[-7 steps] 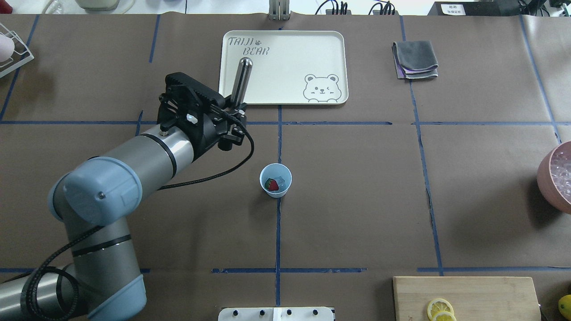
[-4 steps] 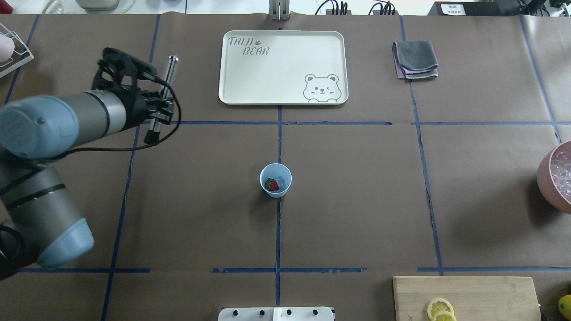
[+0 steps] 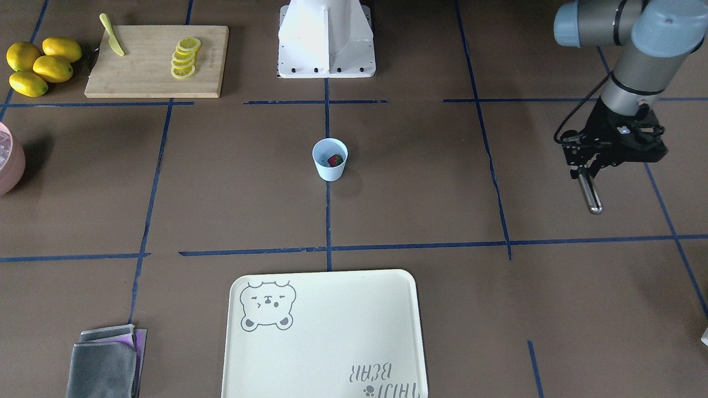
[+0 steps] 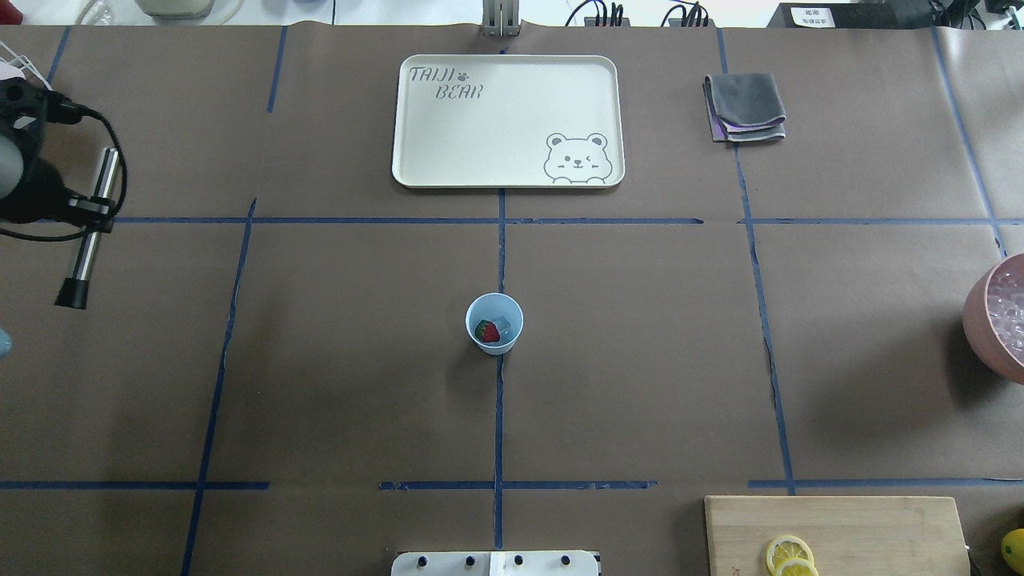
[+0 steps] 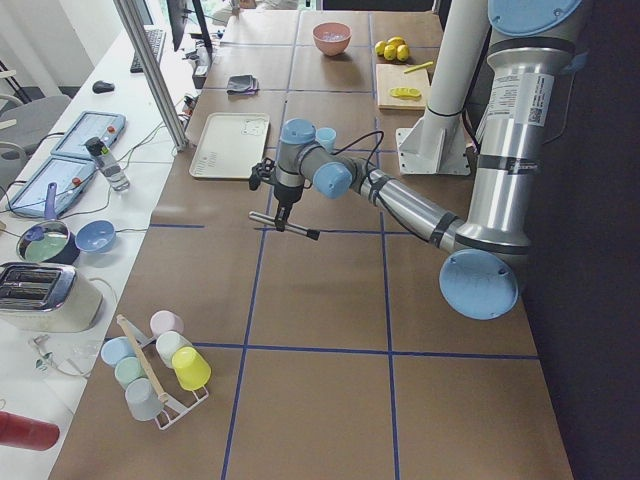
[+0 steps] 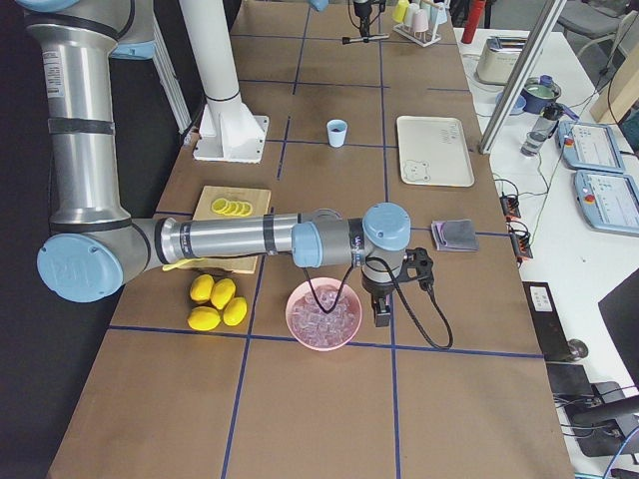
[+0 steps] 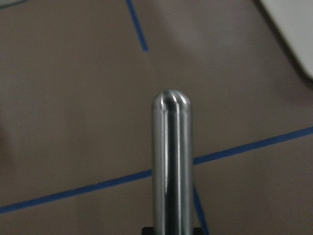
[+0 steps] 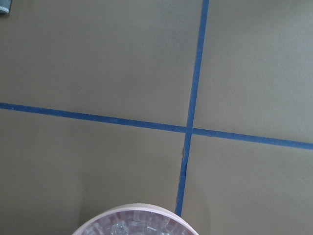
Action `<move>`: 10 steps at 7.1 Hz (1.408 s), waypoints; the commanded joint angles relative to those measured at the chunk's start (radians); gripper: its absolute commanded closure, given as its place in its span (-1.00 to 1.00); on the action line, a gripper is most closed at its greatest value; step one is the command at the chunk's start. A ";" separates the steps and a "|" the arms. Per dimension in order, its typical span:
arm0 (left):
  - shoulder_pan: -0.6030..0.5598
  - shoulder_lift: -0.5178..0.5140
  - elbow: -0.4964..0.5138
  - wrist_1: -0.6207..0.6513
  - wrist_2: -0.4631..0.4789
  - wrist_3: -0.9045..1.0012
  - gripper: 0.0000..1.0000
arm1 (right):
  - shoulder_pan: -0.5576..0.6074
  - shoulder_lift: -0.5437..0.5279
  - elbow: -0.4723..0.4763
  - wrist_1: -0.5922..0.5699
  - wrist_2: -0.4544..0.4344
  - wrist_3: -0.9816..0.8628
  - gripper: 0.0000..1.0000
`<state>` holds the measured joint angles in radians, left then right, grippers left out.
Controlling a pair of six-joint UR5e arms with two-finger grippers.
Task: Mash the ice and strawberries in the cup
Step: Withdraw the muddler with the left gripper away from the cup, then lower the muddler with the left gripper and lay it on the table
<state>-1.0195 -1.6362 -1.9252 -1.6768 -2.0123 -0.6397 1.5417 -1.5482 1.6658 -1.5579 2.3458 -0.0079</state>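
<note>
The pale blue cup (image 4: 494, 323) stands at the table's middle, also in the front view (image 3: 330, 159). Inside lie one red strawberry (image 4: 486, 331) and a small clear ice chunk (image 4: 504, 326). My left gripper (image 4: 90, 210) is far to the cup's left, shut on a steel muddler (image 4: 86, 248) with a black end, held above the paper. The muddler also shows in the front view (image 3: 589, 194) and the left wrist view (image 7: 171, 161). My right gripper (image 6: 379, 314) shows only in the exterior right view, beside the pink ice bowl (image 6: 321, 317); I cannot tell if it is open.
A cream bear tray (image 4: 508, 120) lies beyond the cup. A folded grey cloth (image 4: 744, 108) is at the far right. A cutting board (image 4: 832, 532) carries lemon slices, with whole lemons (image 3: 38, 63) and a knife (image 3: 112, 36) nearby. A rack of cups (image 5: 155, 365) stands at the left end.
My left arm has swung from the tray's near left corner far out to the left, carrying the muddler with it. The cup and its contents have not moved.
</note>
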 commanded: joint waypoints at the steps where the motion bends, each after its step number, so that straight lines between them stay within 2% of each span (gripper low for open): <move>1: -0.083 0.045 0.134 0.014 -0.132 0.029 0.95 | 0.000 -0.001 0.005 -0.001 0.001 0.000 -0.99; 3: -0.080 0.045 0.275 -0.030 -0.137 0.038 0.95 | 0.000 -0.001 0.006 0.001 0.001 0.000 -0.99; 4: -0.082 0.047 0.358 -0.144 -0.138 0.041 0.95 | 0.000 -0.001 0.008 0.001 0.003 0.002 -0.99; 5: -0.082 0.047 0.380 -0.185 -0.138 0.044 0.96 | 0.002 -0.001 0.008 0.001 0.003 0.002 -0.99; 7: -0.083 0.073 0.396 -0.192 -0.151 0.167 0.96 | 0.002 -0.001 0.009 0.001 0.004 0.002 -0.99; 10: -0.083 0.082 0.426 -0.202 -0.149 0.178 0.95 | 0.000 -0.001 0.015 -0.001 0.004 0.002 -0.99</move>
<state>-1.1029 -1.5570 -1.5085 -1.8736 -2.1624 -0.4665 1.5423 -1.5493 1.6796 -1.5580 2.3504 -0.0061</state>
